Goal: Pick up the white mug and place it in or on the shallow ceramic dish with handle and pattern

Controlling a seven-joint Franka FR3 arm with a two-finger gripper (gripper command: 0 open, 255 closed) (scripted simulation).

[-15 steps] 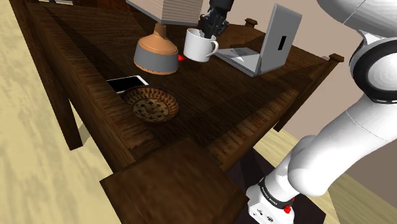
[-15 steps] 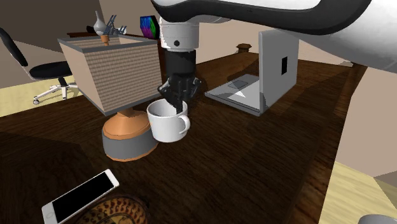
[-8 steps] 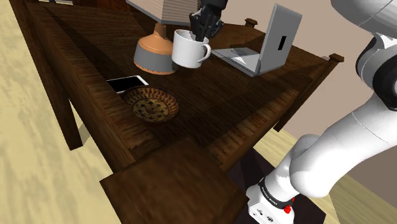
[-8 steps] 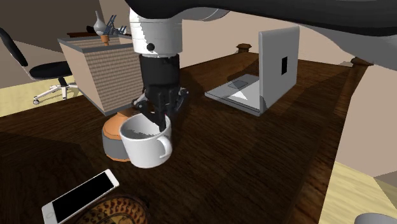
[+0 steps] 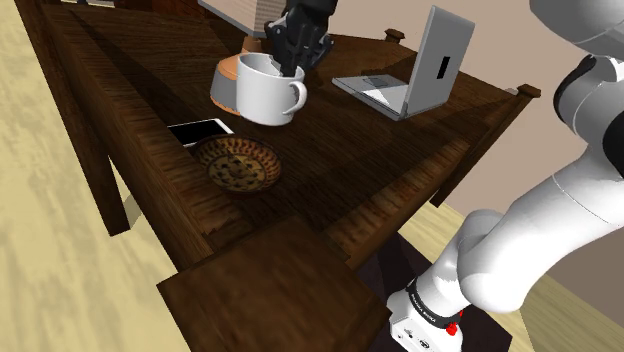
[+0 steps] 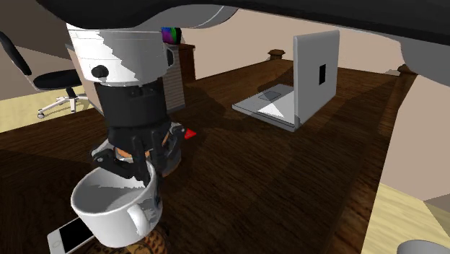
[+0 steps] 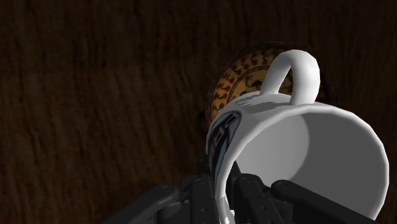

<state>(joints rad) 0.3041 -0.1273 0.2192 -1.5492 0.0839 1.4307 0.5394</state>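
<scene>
Step in hand: carrying. The mug point(image 5: 268, 92) is lifted clear of the surface point(image 5: 350, 150) and not yet set down.
Gripper: the gripper point(image 5: 290, 62) is clenched on the mug's wall at the rim, with one finger inside and one outside.
Mug: white and hanging in the air, in the upper middle of the shoulder view. It sits in front of the lamp base point(image 5: 226, 84), its handle turned toward the frame's right.
Dish: brown, round and patterned point(image 5: 238, 165), lying left of centre in the shoulder view. A phone point(image 5: 205, 131) lies just beside it at its upper left.
Next move (a judgement): bring the mug over the dish, lower it until its base rests inside the rim, then release. The phone sits close, so the descent should stay centred on the dish.
Shoulder view: shows the gap in the frame between mug and dish, with the mug above and slightly right. It also shows the open laptop point(image 5: 415, 70) well apart at upper right.
Second exterior view: shows the mug large at lower left, its mouth open toward the camera and empty.
Wrist view: shows the dish's pattern just past the mug's handle (the mug hides part of it). It also shows a dark marking on the mug's outer wall near the fingers.
</scene>
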